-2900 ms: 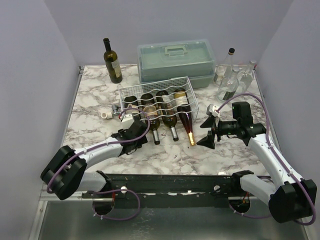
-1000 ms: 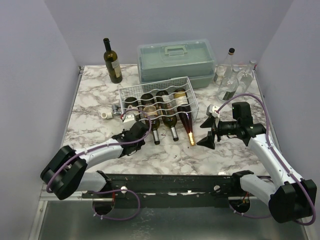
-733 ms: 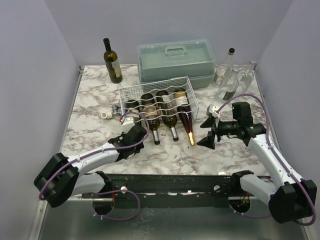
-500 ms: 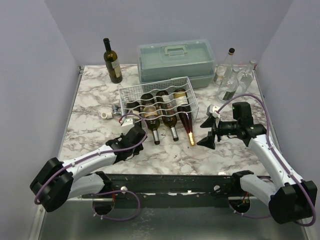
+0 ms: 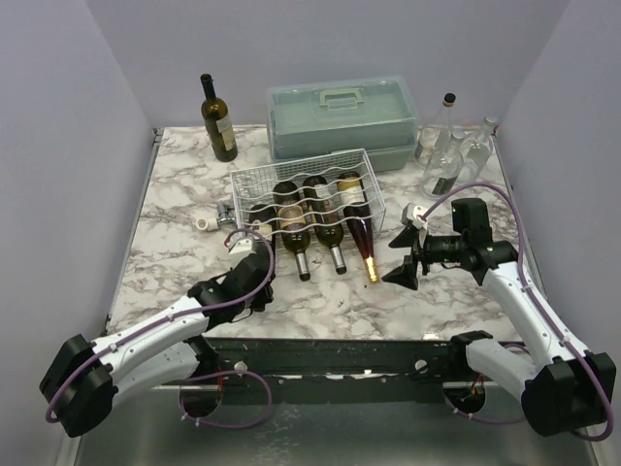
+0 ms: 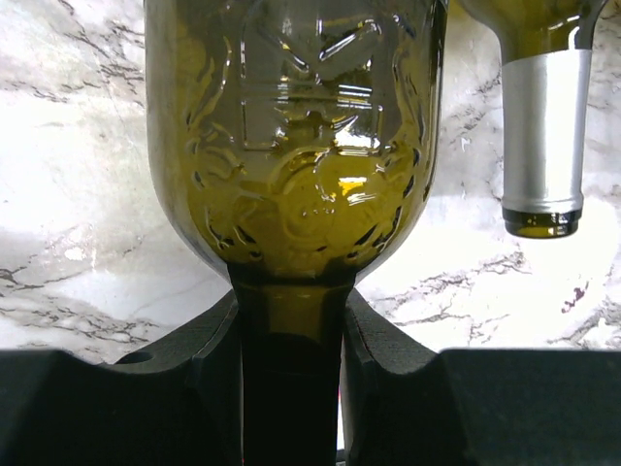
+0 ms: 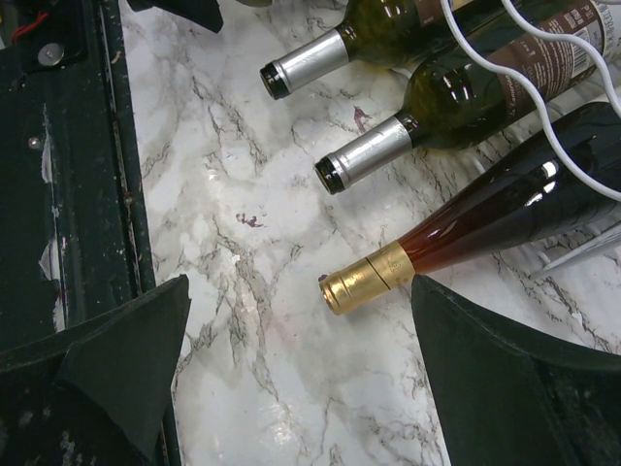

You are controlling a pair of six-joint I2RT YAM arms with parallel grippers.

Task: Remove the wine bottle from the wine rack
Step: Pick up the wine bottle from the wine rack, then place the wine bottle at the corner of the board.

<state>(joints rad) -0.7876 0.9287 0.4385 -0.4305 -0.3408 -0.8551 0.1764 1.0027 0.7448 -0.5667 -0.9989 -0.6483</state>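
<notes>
The white wire wine rack point(image 5: 301, 163) sits mid-table with dark bottles lying in its grooves. My left gripper point(image 5: 253, 262) is just in front of its left end, shut on the neck of a green wine bottle point(image 6: 291, 146) with an embossed shoulder. In the left wrist view that bottle hangs over bare marble, and both pads point(image 6: 209, 359) press its neck. The bottle's body point(image 5: 257, 225) points back toward the rack's leftmost groove. My right gripper point(image 7: 301, 359) stands open right of the rack, beside a gold-capped amber bottle point(image 7: 369, 277).
Two silver-capped bottle necks point(image 7: 364, 155) stick out of the rack's front. A grey-green case point(image 5: 340, 116) stands behind the rack, an upright dark bottle point(image 5: 218, 121) at the back left, clear bottles point(image 5: 444, 146) at the back right. A small white piece point(image 5: 206, 223) lies left of the rack.
My left arm has drawn back toward the table's near edge, sliding the green bottle out of the rack by its neck. The right arm has not moved.
</notes>
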